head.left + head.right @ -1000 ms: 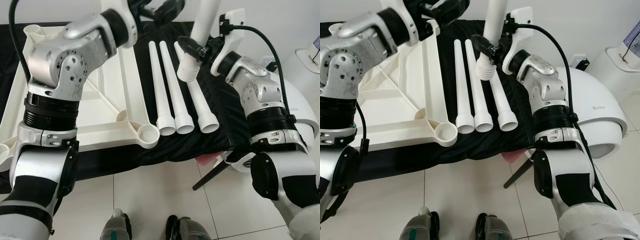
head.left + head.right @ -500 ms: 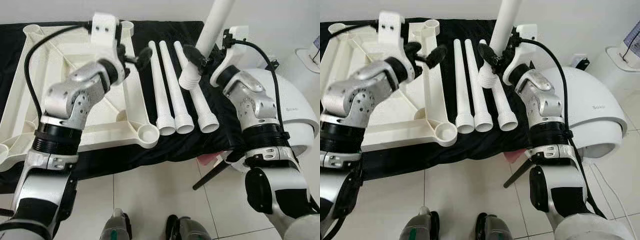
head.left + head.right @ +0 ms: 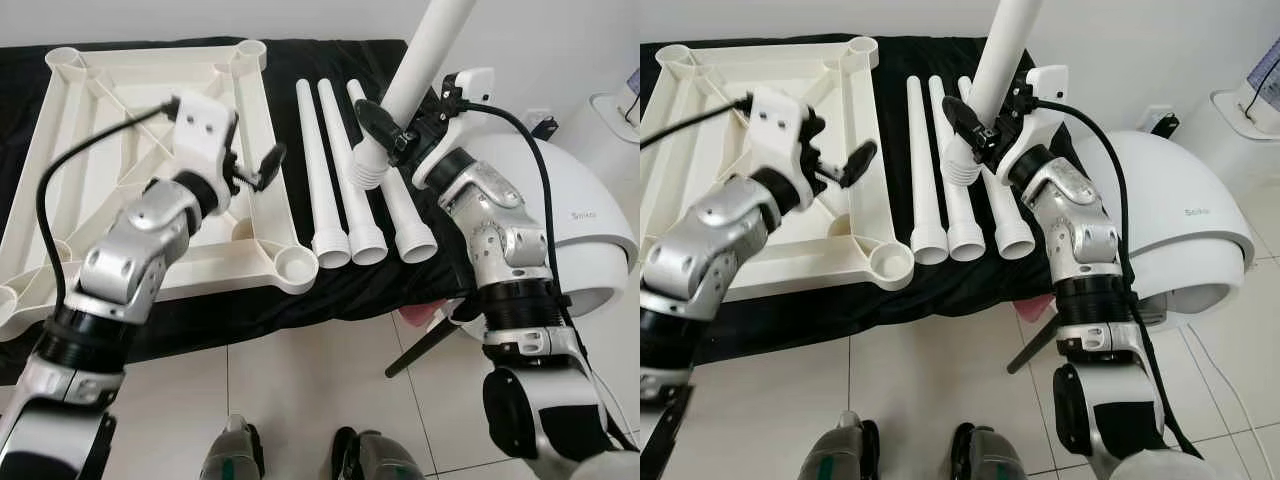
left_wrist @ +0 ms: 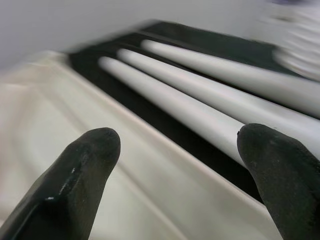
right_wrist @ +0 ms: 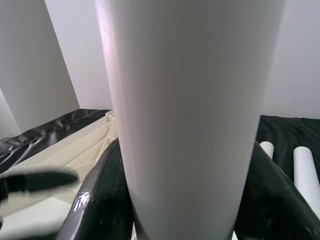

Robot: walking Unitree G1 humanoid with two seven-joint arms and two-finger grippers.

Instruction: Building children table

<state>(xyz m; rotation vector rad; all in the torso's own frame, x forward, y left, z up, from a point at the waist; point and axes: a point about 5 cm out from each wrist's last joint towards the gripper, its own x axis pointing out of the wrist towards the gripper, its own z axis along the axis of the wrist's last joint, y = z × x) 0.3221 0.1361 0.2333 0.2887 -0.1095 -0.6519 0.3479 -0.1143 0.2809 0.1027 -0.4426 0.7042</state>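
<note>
Here, a black-draped bench carries a white plastic children's table frame, lying upside down across its left half, with round leg sockets at the corners. Three white table legs lie side by side just right of the frame, near the bench's right edge, their flared ribbed ends toward the front edge.

The right pincer is closed around a fourth white leg, gripping it close above its ribbed end. It holds that leg tilted, the ribbed end down, over the far part of the lying legs, and the shaft rises up and to the right.

The left pincer hangs with its black fingers spread apart and holding nothing, over the frame's right rail.

A white rounded appliance stands on the tiled floor beside the bench's right edge.
</note>
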